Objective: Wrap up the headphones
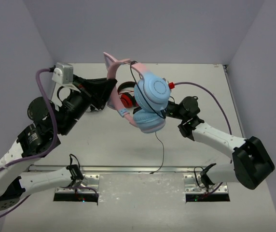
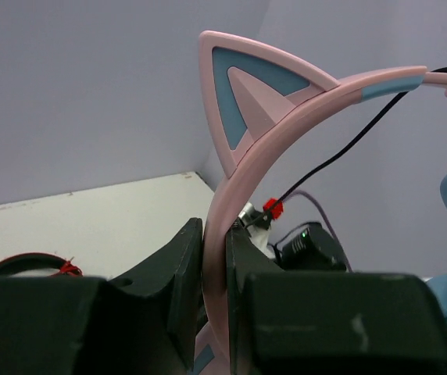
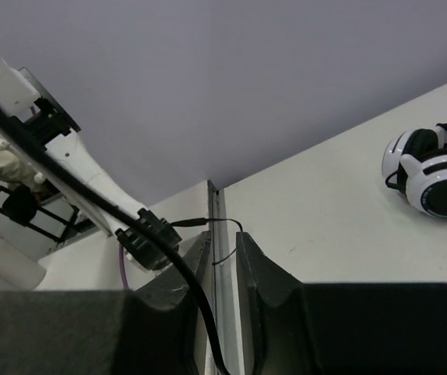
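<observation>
No lettering, label, brand mark, number or sign can be read in any of the three views. The pink cat-ear headphones [image 1: 152, 89] show plain surfaces only, and the black-and-white headphones [image 3: 434, 180] show small pale print on the ear cup, too small to read.
</observation>
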Action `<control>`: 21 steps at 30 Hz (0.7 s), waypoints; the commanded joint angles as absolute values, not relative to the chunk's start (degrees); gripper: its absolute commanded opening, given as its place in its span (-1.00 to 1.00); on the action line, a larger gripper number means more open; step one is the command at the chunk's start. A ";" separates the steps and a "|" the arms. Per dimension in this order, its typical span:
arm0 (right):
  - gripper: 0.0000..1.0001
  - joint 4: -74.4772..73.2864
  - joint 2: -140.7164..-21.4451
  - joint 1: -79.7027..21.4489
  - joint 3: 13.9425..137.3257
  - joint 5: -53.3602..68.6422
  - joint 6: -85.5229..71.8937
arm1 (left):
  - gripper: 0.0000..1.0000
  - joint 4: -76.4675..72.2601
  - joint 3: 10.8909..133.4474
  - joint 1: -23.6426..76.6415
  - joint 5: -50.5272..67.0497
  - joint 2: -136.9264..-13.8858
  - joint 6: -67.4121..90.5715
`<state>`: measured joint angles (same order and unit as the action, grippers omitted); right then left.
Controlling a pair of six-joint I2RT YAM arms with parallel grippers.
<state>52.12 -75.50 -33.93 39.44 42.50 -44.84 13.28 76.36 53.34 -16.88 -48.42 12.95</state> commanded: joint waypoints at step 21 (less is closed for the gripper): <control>-0.84 57.93 -66.27 -48.86 21.97 36.12 -38.77 | -0.99 4.74 104.93 50.37 -67.06 -74.79 5.63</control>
<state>58.98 -67.51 -46.81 21.93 37.39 -41.63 14.15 99.63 52.21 -63.02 -74.72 7.25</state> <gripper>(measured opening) 0.077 0.122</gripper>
